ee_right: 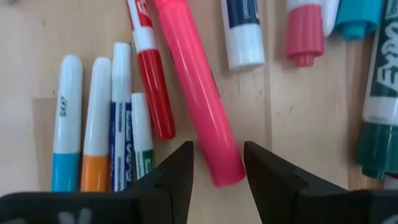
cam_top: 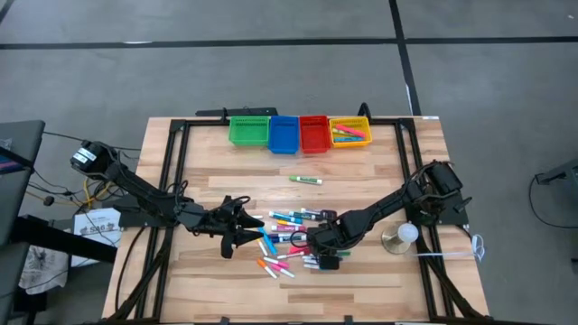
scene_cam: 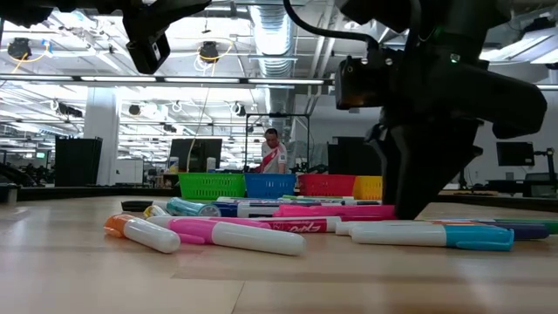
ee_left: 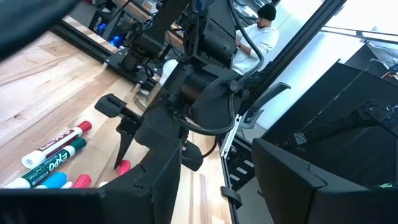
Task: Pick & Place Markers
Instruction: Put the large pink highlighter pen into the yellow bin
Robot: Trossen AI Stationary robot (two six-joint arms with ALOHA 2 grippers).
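Overhead, left to right: left arm reaches from the table's [cam_top: 361, 280] left edge toward the middle, forearm nearly flat. Left end effector [cam_top: 242, 226] sits well above the left fringe of the marker pile, fingers about half open, nothing between them.

Markers [cam_top: 291, 239] lie loose in a heap at the table's middle front, mixed pink, orange, blue, green and white barrels pointing every way. One green-capped marker [cam_top: 305, 181] lies apart, nearer the bins.

Right arm comes in from the right edge, elbow bent, wrist angled down into the right side of the pile. Right end effector [ee_right: 217, 163] is about a third open, a finger on each side of the tip of a pink marker [ee_right: 198, 87]; small gaps show on both sides, so no grip yet. The pink marker lies flat on the wood, a red one [ee_right: 149, 68] just beside it.

Along the far edge stand four bins [cam_top: 298, 133], green, blue, red and yellow; the yellow one [cam_top: 350, 143] already has markers in it.

Low view: a person [scene_cam: 274, 153] stands in the room behind the bins.
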